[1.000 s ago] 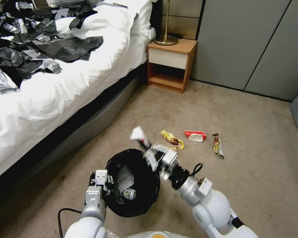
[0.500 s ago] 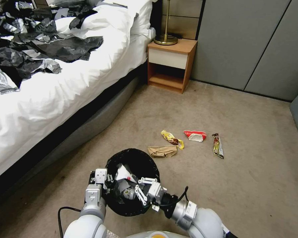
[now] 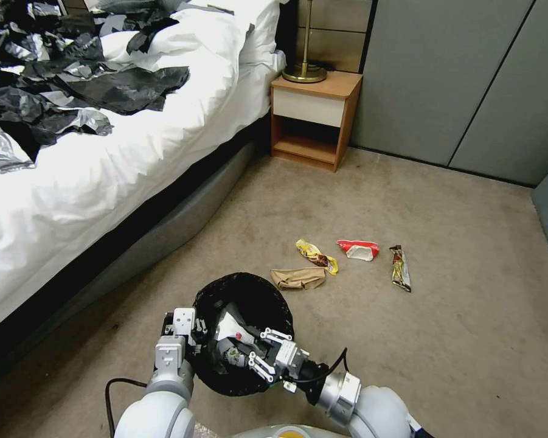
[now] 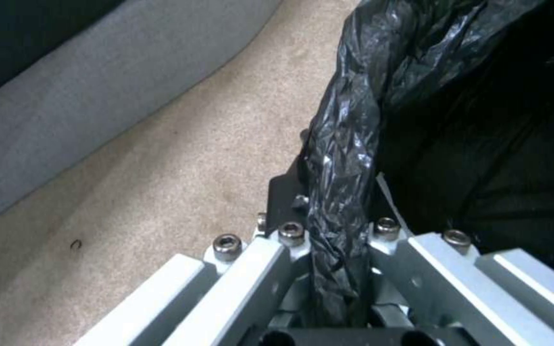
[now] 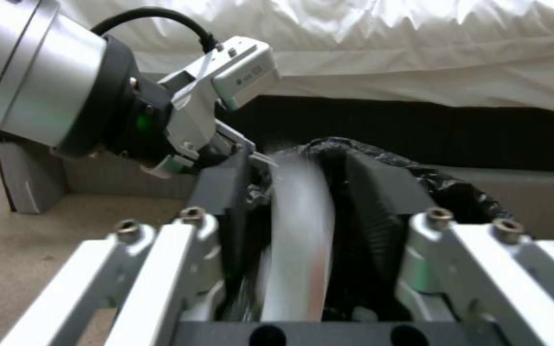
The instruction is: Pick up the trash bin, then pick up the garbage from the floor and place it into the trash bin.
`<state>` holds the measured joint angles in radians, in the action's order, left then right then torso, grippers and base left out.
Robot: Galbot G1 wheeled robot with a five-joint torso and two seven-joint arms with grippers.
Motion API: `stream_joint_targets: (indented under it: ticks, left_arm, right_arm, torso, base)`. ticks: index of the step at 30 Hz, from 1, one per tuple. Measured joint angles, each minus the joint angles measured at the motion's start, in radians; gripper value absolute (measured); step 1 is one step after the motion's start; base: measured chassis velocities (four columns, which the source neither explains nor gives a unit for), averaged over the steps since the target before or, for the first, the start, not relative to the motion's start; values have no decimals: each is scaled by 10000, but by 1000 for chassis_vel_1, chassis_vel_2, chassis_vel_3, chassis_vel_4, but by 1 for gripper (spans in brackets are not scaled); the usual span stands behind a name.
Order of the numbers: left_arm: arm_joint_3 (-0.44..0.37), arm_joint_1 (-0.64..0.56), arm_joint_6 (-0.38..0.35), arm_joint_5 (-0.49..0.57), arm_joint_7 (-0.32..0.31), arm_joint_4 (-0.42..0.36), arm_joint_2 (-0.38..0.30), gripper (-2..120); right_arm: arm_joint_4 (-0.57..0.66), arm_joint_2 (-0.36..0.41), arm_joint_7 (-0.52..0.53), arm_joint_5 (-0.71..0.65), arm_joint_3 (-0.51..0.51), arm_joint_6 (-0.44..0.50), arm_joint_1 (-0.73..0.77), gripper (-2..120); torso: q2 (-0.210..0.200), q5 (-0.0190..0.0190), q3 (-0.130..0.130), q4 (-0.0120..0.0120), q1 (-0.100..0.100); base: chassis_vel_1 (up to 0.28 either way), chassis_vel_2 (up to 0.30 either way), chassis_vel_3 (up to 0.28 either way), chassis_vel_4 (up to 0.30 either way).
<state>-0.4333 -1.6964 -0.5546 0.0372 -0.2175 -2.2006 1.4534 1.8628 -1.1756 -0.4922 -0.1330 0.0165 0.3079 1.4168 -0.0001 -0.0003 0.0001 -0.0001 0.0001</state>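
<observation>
The trash bin (image 3: 274,359), lined with a black bag, hangs just above the carpet. My left gripper (image 3: 187,333) is shut on its near-left rim; the left wrist view shows the liner (image 4: 341,158) pinched in the left gripper (image 4: 338,230). My right gripper (image 3: 248,353) is open over the bin mouth, and a white and red wrapper (image 3: 230,328) lies just past its fingers. In the right wrist view that white piece (image 5: 296,230) is blurred inside the right gripper (image 5: 299,180). Garbage on the floor: a brown paper bag (image 3: 298,278), a yellow wrapper (image 3: 316,256), a red-white wrapper (image 3: 359,249) and a dark wrapper (image 3: 400,268).
A bed (image 3: 103,170) with white sheets and black bags runs along the left. A wooden nightstand (image 3: 313,118) with a lamp base (image 3: 305,73) stands at the back, beside grey wardrobe doors (image 3: 468,85). Open carpet (image 3: 468,340) lies to the right.
My right gripper came down from beyond the bin's far rim to the bin mouth, carrying the white and red wrapper, and opened. The brown paper bag is uncovered. The left arm held still.
</observation>
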Motion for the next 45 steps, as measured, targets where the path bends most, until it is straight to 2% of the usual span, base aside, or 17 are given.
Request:
stream_joint_targets:
  ticks: [2, 3, 6, 7, 11, 12, 16, 17, 20, 21, 24, 26, 27, 34, 40, 45]
  left_arm:
    - [5, 19, -1, 1, 0, 8, 12, 1]
    - [5, 19, -1, 1, 0, 8, 12, 1]
    - [64, 41, 0, -17, 0, 24, 39, 1]
    - [64, 41, 0, -17, 0, 24, 39, 1]
    - [99, 29, 4, -51, -4, 31, 47, 1]
    - [99, 29, 4, -51, -4, 31, 47, 1]
    - [99, -44, 33, -77, -6, 17, 36, 1]
    - [99, -44, 33, -77, -6, 17, 36, 1]
    - [99, -76, 47, -101, -6, 14, 24, 1]
    - [99, -76, 47, -101, -6, 14, 24, 1]
    - [102, -70, 60, -122, -7, 40, -11, 1]
    - [104, -67, 61, -122, -7, 45, -16, 1]
    - [106, -44, 66, -121, -7, 62, -42, 1]
    - [105, -3, 206, -87, 158, 105, -166, 1]
    - [64, -63, 427, -76, 354, 103, -188, 1]
    - [21, -120, 605, 1, 447, 73, -142, 1]
  right_arm:
    - [25, 33, -1, -3, 80, 3, 19, 52]
    - [25, 33, -1, -3, 80, 3, 19, 52]
    - [99, 45, -12, -4, 177, 13, 80, 65]
    - [99, 45, -12, -4, 177, 13, 80, 65]
    - [167, 23, -23, -1, 251, 26, 100, 84]
    - [167, 23, -23, -1, 251, 26, 100, 84]
    - [276, 33, -19, -7, 319, 31, 81, 100]
    - [276, 33, -19, -7, 319, 31, 81, 100]
    - [722, 3, 435, -12, 423, 77, 94, 109]
    - [722, 3, 435, -12, 423, 77, 94, 109]
    - [1781, -114, 1502, -112, 660, 138, 224, 113]
    - [1915, -142, 1688, -120, 698, 139, 250, 113]
    - [2519, -307, 2459, -116, 933, 140, 413, 114]
    - [3817, -841, 4344, 115, 2333, 348, 1826, 111]
    - [3862, -1188, 5075, 219, 3148, 720, 2464, 103]
    - [3289, -1490, 5485, 688, 3925, 1100, 2923, 100]
  torso:
    - [0, 0, 0, 0, 0]
    - [0, 0, 0, 0, 0]
    - [0, 3, 0, 1, 0]
    - [0, 3, 0, 1, 0]
    - [0, 4, 0, 1, 0]
    - [0, 4, 0, 1, 0]
    - [0, 4, 0, 1, 0]
    - [0, 4, 0, 1, 0]
    - [1, 4, 0, 1, 0]
    - [1, 4, 0, 1, 0]
    - [1, 3, 0, 2, -1]
    - [1, 4, -1, 2, 0]
    - [0, 4, -1, 2, 0]
    - [1, 3, -1, 0, -1]
    - [1, 2, -1, 0, 0]
    - [0, 1, 0, 1, 0]
  base:
    - [0, 0, 0, 0]
    - [0, 0, 0, 0]
    - [0, 0, 0, 0]
    - [0, 0, 0, 0]
    - [0, 0, 0, 0]
    - [0, 0, 0, 0]
    - [0, 0, 0, 0]
    - [0, 0, 0, 0]
    - [0, 0, 0, 0]
    - [0, 0, 0, 0]
    - [0, 0, 0, 0]
    - [0, 0, 0, 0]
    - [0, 0, 0, 0]
    - [0, 0, 0, 0]
    - [0, 0, 0, 0]
    - [0, 0, 0, 0]
